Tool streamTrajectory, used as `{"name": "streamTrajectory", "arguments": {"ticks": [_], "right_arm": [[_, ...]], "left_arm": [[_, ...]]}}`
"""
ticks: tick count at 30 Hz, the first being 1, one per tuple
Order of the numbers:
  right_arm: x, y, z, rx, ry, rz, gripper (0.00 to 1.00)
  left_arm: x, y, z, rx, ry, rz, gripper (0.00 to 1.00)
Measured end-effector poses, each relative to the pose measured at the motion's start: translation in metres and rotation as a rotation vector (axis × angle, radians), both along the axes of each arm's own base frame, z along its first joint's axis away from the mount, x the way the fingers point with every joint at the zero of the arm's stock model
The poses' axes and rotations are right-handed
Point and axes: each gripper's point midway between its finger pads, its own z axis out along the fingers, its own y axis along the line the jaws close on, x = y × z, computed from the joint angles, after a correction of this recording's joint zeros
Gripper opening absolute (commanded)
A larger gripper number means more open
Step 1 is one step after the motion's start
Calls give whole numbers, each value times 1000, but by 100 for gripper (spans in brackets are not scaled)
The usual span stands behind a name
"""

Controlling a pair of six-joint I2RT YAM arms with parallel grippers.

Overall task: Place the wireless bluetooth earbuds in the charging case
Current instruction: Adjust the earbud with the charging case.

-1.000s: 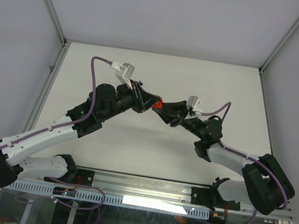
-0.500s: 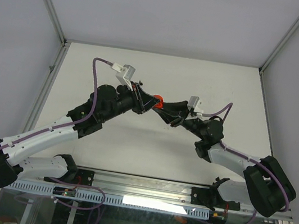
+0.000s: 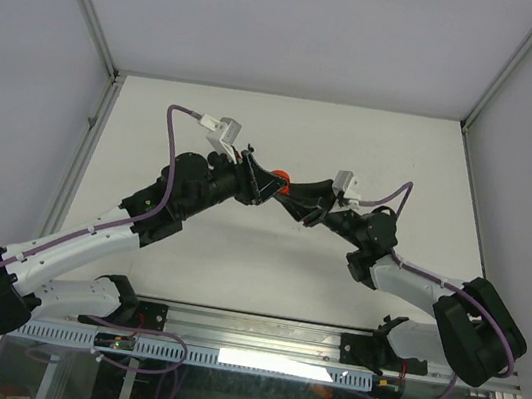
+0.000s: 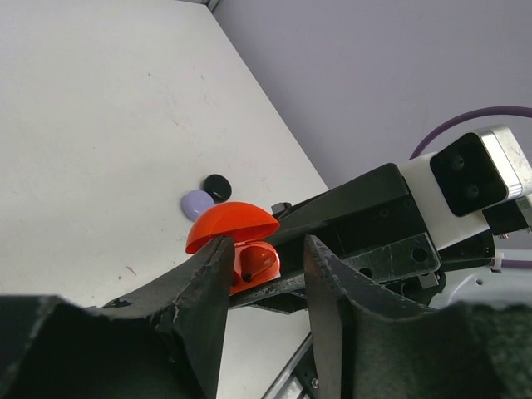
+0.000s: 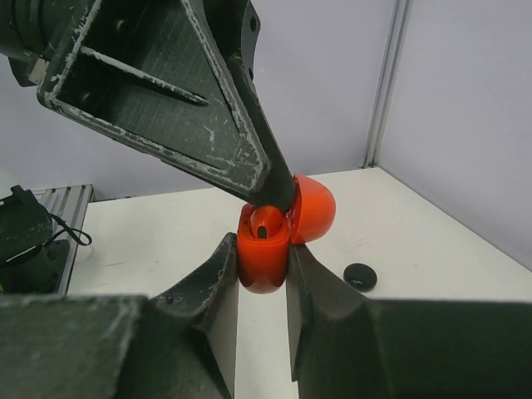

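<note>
The right hand (image 5: 262,249) is clamped on the base of the open red charging case (image 5: 264,266), with a red earbud (image 5: 268,223) seated inside it. The left hand (image 4: 268,245), fingers apart and empty, hovers just beside the case. That bud looks done, a second cannot be made out, and the lid (image 5: 314,208) is not yet closed.

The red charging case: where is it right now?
In the right wrist view the red charging case is centre frame, clamped lid-open in the right gripper above the table, with a finger of the left gripper at its open top.
</note>
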Motion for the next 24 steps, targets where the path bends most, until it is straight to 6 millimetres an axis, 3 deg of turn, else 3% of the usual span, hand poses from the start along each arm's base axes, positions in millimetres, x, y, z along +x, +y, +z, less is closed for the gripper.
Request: {"name": "streamTrajectory", "arguments": {"ticks": [14, 19, 24], "right_arm": [[2, -2, -3, -7, 13, -16, 0], [7, -10, -6, -20, 21, -73, 0], [12, -20, -20, -73, 47, -138, 0]], "left_arm": [[1, 7, 2, 80, -36, 9, 70], [12, 29, -6, 185, -27, 116, 74], [35, 65, -32, 355, 31, 274, 75]]}}
